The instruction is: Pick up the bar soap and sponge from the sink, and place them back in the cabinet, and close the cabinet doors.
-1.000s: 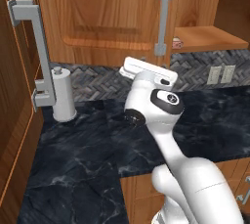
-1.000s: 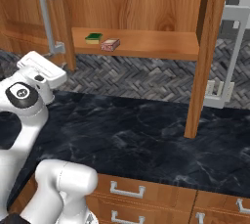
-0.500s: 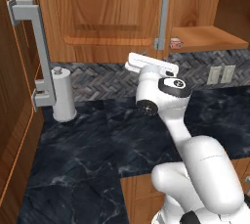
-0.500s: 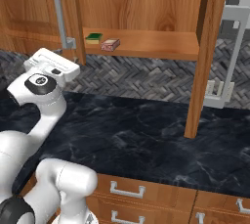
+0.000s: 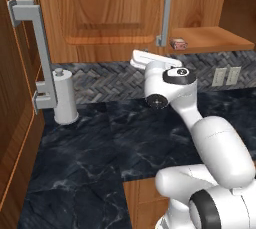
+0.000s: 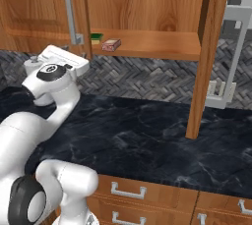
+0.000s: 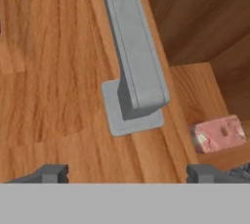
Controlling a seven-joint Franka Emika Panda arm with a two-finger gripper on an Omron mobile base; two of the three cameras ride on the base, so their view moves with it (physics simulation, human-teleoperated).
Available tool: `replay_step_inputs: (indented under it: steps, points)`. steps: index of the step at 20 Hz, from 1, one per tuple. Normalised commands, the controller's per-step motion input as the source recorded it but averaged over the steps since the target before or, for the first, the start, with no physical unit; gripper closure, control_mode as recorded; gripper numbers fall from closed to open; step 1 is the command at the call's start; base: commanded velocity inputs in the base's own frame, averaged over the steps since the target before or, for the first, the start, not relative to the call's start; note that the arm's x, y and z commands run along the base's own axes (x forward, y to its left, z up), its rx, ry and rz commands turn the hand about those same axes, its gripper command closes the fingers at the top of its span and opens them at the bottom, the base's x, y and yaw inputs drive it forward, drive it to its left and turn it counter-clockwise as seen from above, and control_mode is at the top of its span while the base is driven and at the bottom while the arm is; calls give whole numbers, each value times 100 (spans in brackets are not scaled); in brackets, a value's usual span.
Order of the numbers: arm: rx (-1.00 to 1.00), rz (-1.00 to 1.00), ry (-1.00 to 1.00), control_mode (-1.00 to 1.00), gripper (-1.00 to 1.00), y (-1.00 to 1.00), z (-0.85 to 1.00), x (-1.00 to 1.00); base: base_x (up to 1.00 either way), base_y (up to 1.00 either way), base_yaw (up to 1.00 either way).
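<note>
Cabinet [image 6: 147, 42]: left door [image 5: 100, 13] nearly shut, right door [image 6: 209, 52] swung wide. Shelf [image 6: 162, 44] is seen inside. Gripper [image 7: 128, 173]: fingers spread apart, nothing held, set close before the left door's handle [image 7: 134, 52]. Soap [image 6: 111, 45] is laid on the shelf. Sponge [image 6: 96, 37], apparently just behind it, is partly hidden.

**Soap and sponge on the shelf**

I see the pink bar soap [image 6: 111, 44] lying flat on the brown cabinet [image 6: 147, 42] shelf. The green sponge [image 6: 96, 37] sits just behind it. The left door [image 5: 100, 18] is nearly shut; the right door [image 6: 206, 57] stands open.
</note>
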Motion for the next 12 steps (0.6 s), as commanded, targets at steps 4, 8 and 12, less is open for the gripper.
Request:
replay_step_inputs:
  steps: [4,8,12]
  points:
    - [0,3,0,-100,-100,0,0,35,0,0,0]
    - [0,3,3,-100,-100,0,0,31,0,0,0]
    - [0,2,6,-100,-100,0,0,34,0,0,0]
